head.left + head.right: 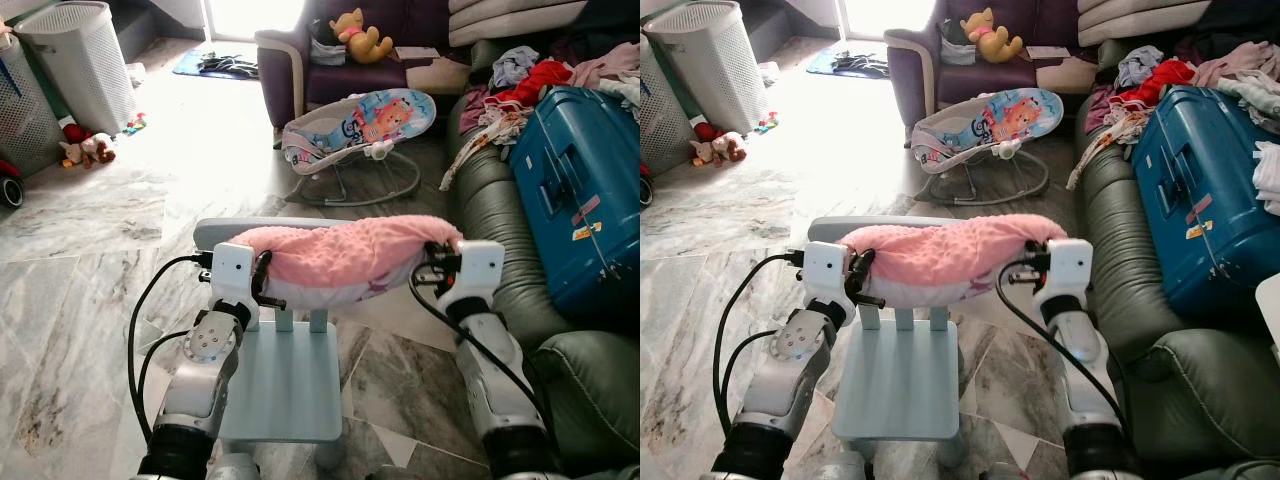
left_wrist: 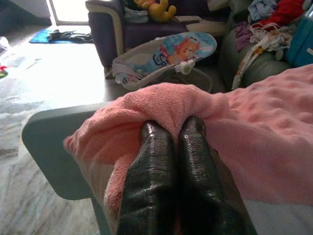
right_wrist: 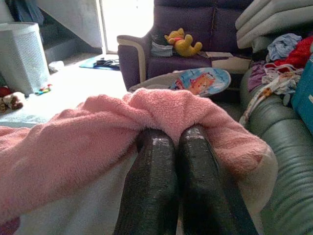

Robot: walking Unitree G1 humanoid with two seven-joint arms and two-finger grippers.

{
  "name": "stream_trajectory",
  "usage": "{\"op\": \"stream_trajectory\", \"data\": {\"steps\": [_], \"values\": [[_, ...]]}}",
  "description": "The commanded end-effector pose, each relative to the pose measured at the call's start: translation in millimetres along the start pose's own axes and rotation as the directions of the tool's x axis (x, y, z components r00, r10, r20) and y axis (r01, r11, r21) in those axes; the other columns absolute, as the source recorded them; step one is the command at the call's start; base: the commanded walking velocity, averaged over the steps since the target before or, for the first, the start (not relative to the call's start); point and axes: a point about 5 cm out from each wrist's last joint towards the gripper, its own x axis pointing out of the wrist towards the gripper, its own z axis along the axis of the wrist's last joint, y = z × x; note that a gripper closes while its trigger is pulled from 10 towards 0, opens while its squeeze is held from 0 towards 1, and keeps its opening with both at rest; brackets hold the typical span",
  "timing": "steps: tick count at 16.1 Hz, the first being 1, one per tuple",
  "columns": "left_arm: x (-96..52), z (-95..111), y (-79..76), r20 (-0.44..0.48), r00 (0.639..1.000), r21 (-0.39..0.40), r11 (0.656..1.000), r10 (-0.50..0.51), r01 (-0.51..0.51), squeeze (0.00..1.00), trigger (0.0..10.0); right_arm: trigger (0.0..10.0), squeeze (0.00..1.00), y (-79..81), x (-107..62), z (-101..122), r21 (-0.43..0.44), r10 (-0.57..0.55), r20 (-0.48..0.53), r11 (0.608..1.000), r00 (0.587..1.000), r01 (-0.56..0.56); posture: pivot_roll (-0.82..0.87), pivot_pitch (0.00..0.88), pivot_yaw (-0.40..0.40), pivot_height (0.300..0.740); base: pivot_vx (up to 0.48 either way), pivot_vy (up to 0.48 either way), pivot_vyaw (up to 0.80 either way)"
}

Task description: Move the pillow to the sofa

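A pink fluffy pillow (image 1: 345, 255) with a white underside hangs stretched between my two arms, just above the backrest of a small light-blue chair (image 1: 285, 385). My left gripper (image 1: 262, 282) is shut on the pillow's left end, its black fingers (image 2: 161, 161) pinched into the pink cloth. My right gripper (image 1: 430, 262) is shut on the right end, fingers (image 3: 171, 171) pressed together in the fabric. The grey-green sofa (image 1: 500, 240) runs along my right side, its near seat cushion (image 1: 590, 390) bare.
A blue suitcase (image 1: 575, 190) lies on the sofa, with a heap of clothes (image 1: 540, 75) behind it. A baby bouncer (image 1: 360, 125) stands ahead on the marble floor. Farther back are a purple armchair (image 1: 335, 60) with a yellow plush bear (image 1: 360, 35), and laundry baskets (image 1: 80, 60) at the left.
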Motion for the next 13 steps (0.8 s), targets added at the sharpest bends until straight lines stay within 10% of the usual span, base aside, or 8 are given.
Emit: {"op": "stream_trajectory", "data": {"steps": [1, 13], "values": [[-2.1, 3.2, -5.0, 0.006, 1.000, -0.011, 1.000, -0.027, 0.027, 0.00, 10.0, 10.0, 0.00, 0.2, -1.1, 5.9, 0.000, -0.001, 0.020, 1.000, 1.000, 0.001, -0.01, 0.000, 0.013, 0.740, 0.000, 0.000, 0.00], [-11.7, -1.2, -7.6, -0.037, 0.999, -0.029, 0.999, -0.037, 0.036, 0.00, 10.0, 10.0, 0.00, -3.3, -8.8, 6.9, -0.025, -0.004, 0.000, 1.000, 1.000, 0.004, -0.02, 0.000, 0.014, 0.740, -0.332, 0.000, 0.00]]}}
